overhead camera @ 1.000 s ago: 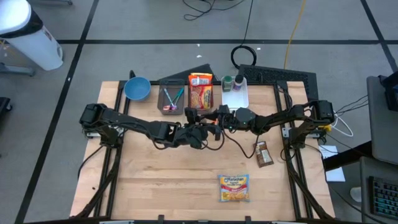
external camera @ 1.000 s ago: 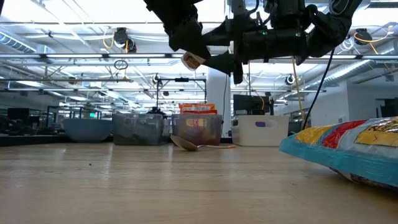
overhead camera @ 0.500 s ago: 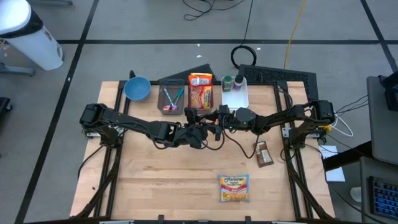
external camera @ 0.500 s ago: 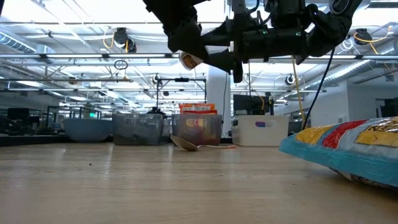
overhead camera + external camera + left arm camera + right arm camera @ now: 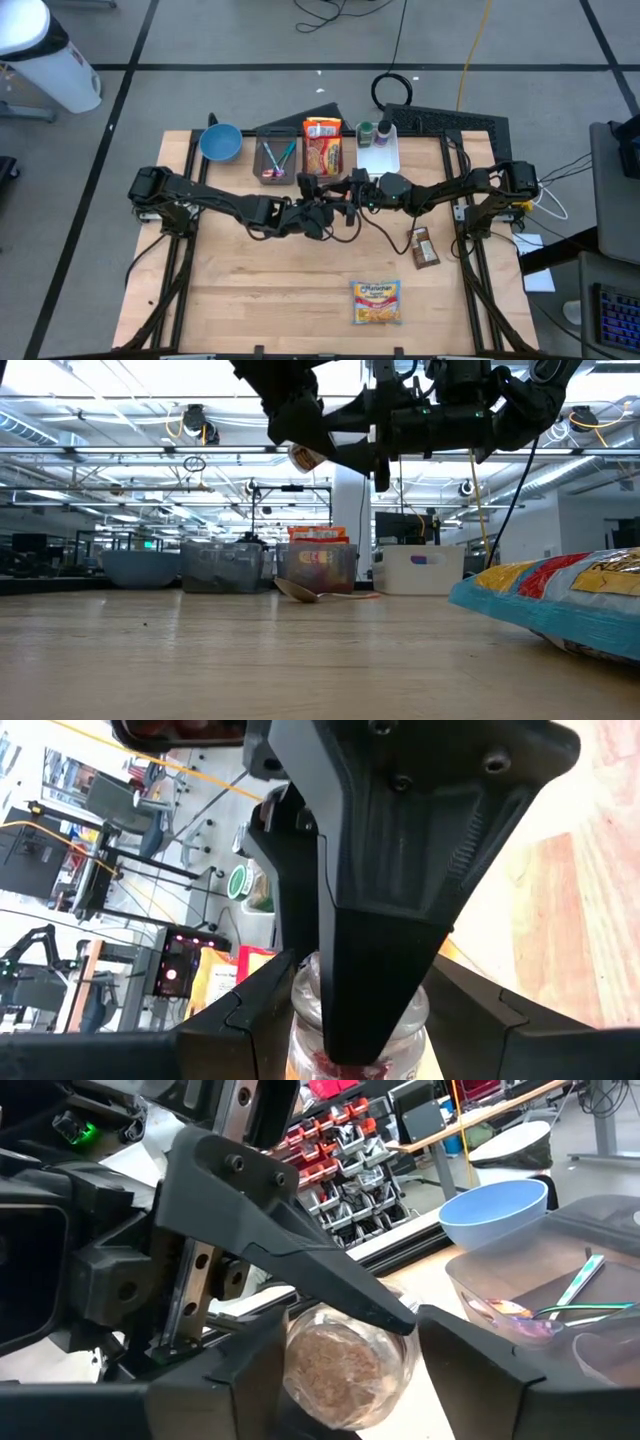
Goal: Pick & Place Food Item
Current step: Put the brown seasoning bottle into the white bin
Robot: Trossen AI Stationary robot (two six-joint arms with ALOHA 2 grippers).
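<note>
Small clear glass jar w/ brownish contents [image 5: 305,457] hangs in mid-air, well above the light wooden table [image 5: 250,290], over its middle and toward the back edge. Both arms reach in level from opp sides and meet there, wrists nearly nose to nose, so neither arm is nearer: the jar sits right in the overlap.

Left gripper [image 5: 350,1010]: about half open and clamped on the jar, one dark finger [image 5: 250,1020] on each side of the glass. One finger of the other arm crosses in front of the jar in that view.

Right gripper [image 5: 350,1360]: straddles the same jar from the opp side. Its wrist view looks at the jar's round end, brown fill showing. Whether it's actually pressing on the glass or just standing around it, can't tell.

Jar's long axis seems to run roughly along the line of the two arms, near level w/ a slight tilt in the low view. So this reads as a hand-over, left to right or the reverse: can't say which.

What the next move turns on, imo: only one gripper should let go, and only once the other is firm. W/ the jar lying sideways and high up, a loose hold would let it slip out endwise and drop to the table
</note>
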